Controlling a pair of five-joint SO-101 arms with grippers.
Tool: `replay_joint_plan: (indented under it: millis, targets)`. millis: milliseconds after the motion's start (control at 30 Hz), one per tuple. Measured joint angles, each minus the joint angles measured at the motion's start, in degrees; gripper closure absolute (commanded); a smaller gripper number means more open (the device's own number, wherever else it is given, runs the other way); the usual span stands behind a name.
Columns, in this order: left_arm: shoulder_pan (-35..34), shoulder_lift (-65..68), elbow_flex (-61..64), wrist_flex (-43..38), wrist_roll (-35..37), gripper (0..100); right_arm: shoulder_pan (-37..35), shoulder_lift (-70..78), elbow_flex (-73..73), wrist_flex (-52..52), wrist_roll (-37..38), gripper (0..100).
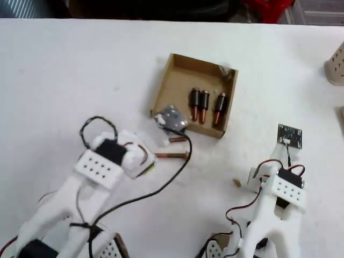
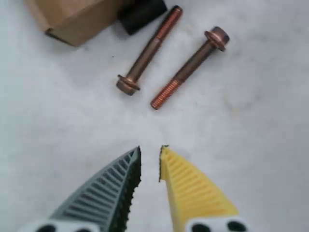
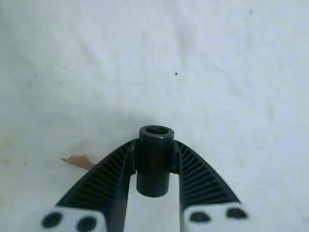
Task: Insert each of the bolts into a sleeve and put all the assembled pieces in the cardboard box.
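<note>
**A:** Status, left to right?

**B:** The left hand hangs low over the bench, barely apart with nothing in it. It points at 2 loose bolts lying flat just ahead of it, side by side with heads at opposite ends. My read is that it's lined up for a pick.

**A:** And the box?

**B:** The cardboard box sits just past the bolts. It holds 3 assembled pieces in a row, parked toward the right side, so there's room for more.

**A:** What's at the near corner?

**B:** A dark piece against the box, close to 1 bolt's tip. It could be a spare sleeve, but I can't tell.

**A:** Right side?

**B:** The right hand is well apart from the box and clamped on a sleeve. The grip is around the barrel, and the open bore faces away from the wrist. That probably leaves the hole free for a bolt to go in.

**A:** Progress?

**B:** I'd say 3 done and 2 to go. The likely next step is to grab 1 bolt by the shank and bring it to the bore.

**A:** Risks?

**B:** The bolts lie near each other, so closing on 1 may knock the other. The shanks are round and will roll. A cable also crosses them in the high view — a snag hazard.
</note>
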Motion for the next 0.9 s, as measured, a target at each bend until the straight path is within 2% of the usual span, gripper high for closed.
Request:
replay_joint_plan:
  millis: [233, 400, 633, 900]
  targets:
    - [7.4, 9.1, -5.2, -0.3, -5.5, 88, 0.0, 0.0, 0.0, 0.0, 3.0, 98.1]
    - [12.7, 13.5, -5.8, -6.5, -6.4, 88, 0.0, -0.1, 0.4, -1.1, 3.6, 98.1]
    - [13.5, 22.7, -6.9, -14.9, -14.9, 88, 0.0, 0.0, 1.1, -1.6, 3.6, 98.1]
    - [14.2, 35.3, -15.2, -15.8, -18.7, 88, 0.0, 0.0, 1.1, -1.6, 3.6, 98.1]
